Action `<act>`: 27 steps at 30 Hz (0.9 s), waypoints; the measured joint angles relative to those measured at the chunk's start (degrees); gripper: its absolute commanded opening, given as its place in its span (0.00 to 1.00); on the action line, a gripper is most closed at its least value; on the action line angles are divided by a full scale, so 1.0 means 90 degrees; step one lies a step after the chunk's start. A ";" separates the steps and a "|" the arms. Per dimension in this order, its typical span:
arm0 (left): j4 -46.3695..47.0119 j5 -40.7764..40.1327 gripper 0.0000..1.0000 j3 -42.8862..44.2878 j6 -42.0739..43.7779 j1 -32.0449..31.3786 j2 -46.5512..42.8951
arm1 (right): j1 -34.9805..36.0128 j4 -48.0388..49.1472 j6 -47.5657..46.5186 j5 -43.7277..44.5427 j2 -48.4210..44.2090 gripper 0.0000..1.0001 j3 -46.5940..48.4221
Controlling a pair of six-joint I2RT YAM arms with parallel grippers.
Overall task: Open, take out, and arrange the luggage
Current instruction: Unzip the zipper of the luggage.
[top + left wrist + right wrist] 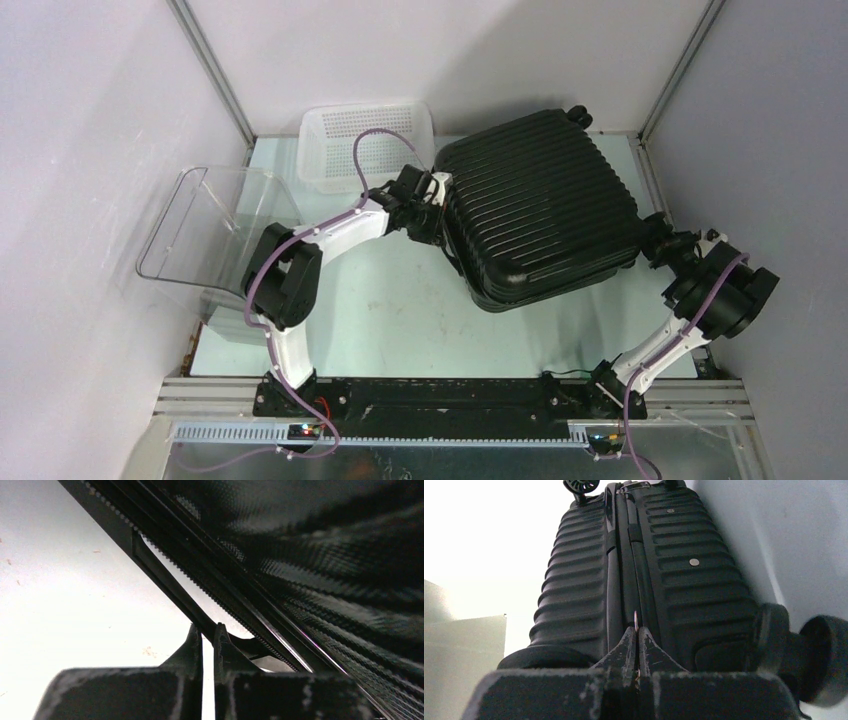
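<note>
The luggage (545, 205) lies flat on the table (400, 320), beside the white basket (365, 145). The left gripper (208, 632) is slightly open near its zipper seam (210, 591); the right gripper (636, 635) pinches a small metal ring (636, 617).

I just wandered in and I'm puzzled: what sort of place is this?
Likely a robot test booth, not a home: plain white panel walls on metal posts, left arm and right arm bolted to a table edge, luggage set out beside a basket.
</note>
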 measured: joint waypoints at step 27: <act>0.0005 -0.1100 0.22 0.0226 0.0651 -0.0515 -0.0029 | 0.0500 -0.3504 -0.1421 0.0425 -0.0330 0.42 0.1426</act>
